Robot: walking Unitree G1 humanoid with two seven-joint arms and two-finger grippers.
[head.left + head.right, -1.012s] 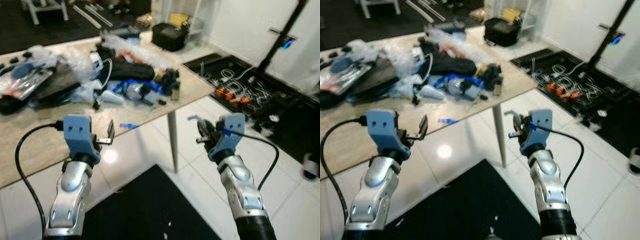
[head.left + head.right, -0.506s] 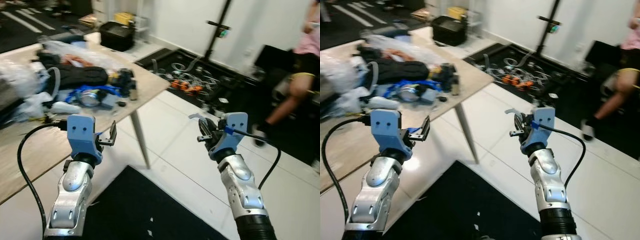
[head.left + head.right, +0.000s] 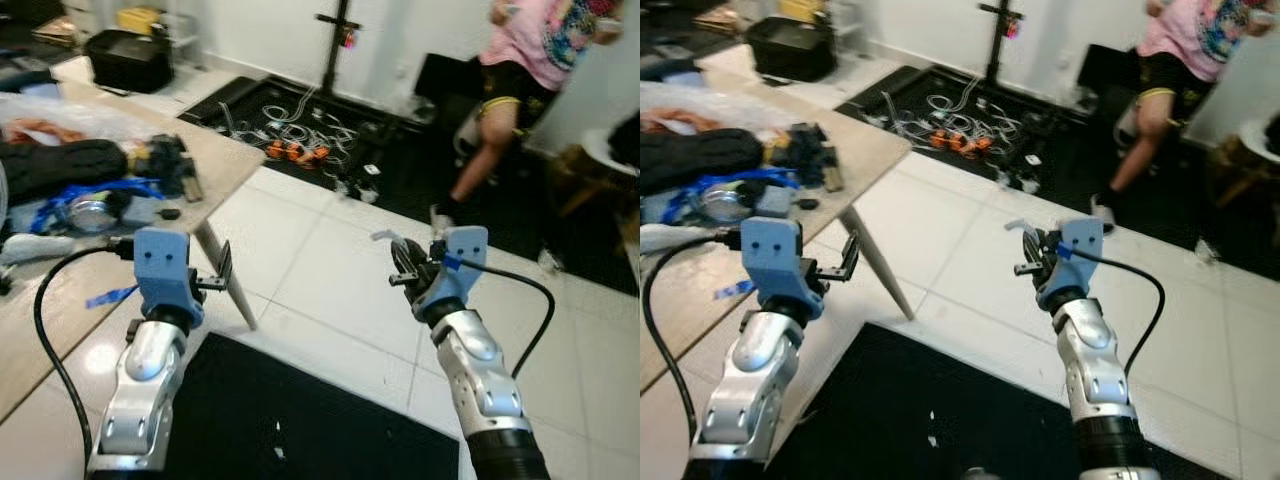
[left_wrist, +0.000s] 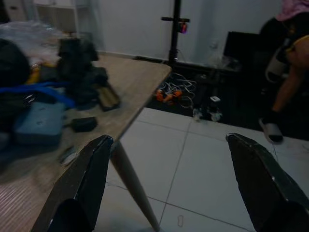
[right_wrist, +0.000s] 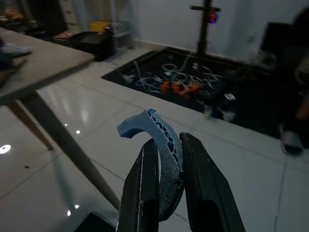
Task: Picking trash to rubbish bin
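Note:
My right gripper (image 3: pixel 405 266) is raised before me over the white tiled floor, shut on a curved blue-grey plastic scrap (image 5: pixel 155 140). The scrap's hooked end (image 3: pixel 384 236) sticks up above the fingers (image 5: pixel 145 183). My left gripper (image 3: pixel 222 272) is held up at the same height near the table's corner, open with nothing between its fingers (image 4: pixel 91 169). Loose trash lies on the wooden table (image 3: pixel 222 165) at the left: a black bundle (image 3: pixel 55 165), blue straps and a metal can (image 3: pixel 92 208), clear plastic wrap.
A person (image 3: pixel 525 70) in a pink top is at the far right. Tangled cables (image 3: pixel 300 140) lie on a black mat by the wall with a black stand (image 3: pixel 335 45). A black box (image 3: pixel 125 62) sits far left. A dark mat (image 3: pixel 300 420) lies at my feet.
The camera has swung to the right: the table has slid toward the left edge and the person has come into view. Both arms keep the same pose and grip.

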